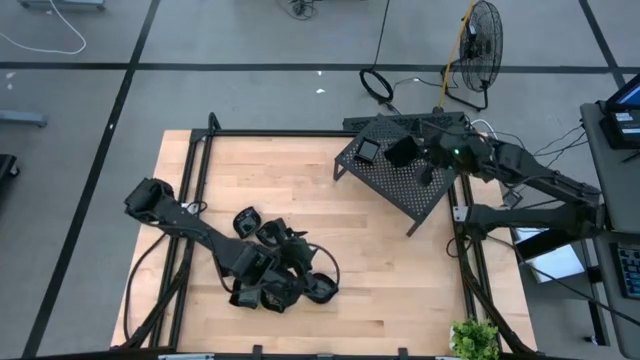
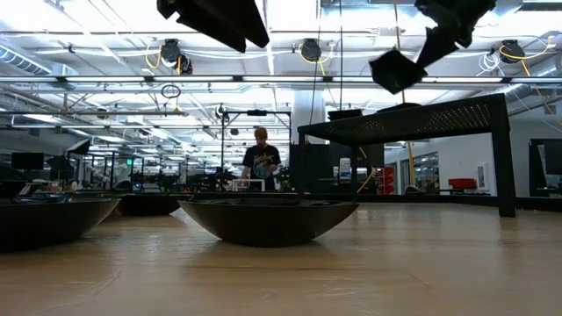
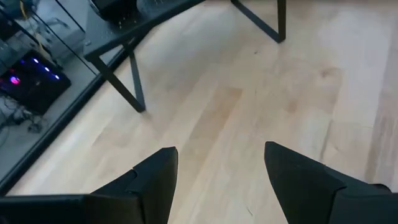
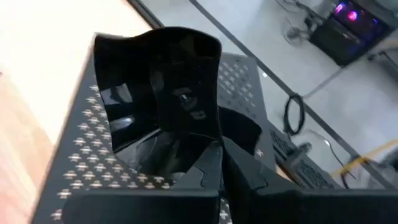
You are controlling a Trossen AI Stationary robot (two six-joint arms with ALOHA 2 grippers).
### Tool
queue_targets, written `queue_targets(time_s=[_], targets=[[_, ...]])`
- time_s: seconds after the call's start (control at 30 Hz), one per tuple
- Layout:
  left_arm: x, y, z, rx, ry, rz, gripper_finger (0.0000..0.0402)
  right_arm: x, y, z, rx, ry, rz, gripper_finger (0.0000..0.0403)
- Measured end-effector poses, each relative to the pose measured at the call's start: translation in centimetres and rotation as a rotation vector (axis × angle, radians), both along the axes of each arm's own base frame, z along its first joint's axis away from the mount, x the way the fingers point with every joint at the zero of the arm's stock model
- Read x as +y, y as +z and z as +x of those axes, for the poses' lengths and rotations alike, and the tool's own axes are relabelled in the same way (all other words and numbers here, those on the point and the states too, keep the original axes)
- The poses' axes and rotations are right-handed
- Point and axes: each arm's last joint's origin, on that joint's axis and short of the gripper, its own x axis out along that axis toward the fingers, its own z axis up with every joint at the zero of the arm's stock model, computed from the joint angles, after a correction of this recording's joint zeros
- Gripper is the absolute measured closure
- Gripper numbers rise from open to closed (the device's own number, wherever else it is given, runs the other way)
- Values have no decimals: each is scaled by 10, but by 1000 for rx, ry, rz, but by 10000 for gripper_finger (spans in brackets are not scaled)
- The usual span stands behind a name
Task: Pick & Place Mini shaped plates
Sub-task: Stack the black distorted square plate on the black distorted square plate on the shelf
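Wooden tabletop (image 1: pixel 330 230): my right jaws (image 1: pixel 418 158) hold a plate (image 1: pixel 402 152) pinched over the rack (image 1: pixel 400 180) at two o'clock; next I lower and release. Left jaws (image 1: pixel 268 268) hang wide by the plates (image 1: pixel 290 285) at eight.

No readable text, label, brand, number or sign anywhere: none on the pale wooden tabletop (image 1: pixel 300 190), none on the black perforated metal rack (image 1: pixel 400 175), none on the glossy black dishes (image 1: pixel 270 270).
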Motion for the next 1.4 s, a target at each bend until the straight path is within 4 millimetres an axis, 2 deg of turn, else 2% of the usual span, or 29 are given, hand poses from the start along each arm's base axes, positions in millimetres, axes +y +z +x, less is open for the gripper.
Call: queue_targets(time_s=[0.23,0.53,0.67,1.0,1.2,1.4], targets=[[1,0,1,2,1,-2,158,-16,-7,0,73,-57,-11,403],[1,0,1,2,1,-4,158,-21,-10,0,102,-73,-6,397],[1,0,1,3,1,-3,158,-21,-10,0,103,-74,-6,373],[1,0,1,5,-2,0,158,-23,-8,0,108,-134,-61,283],[-1,-3,-4,59,-25,-19,158,-20,-6,4,63,-65,-35,267],[-7,-12,-28,179,60,-132,158,-12,-6,9,9,86,38,271]])
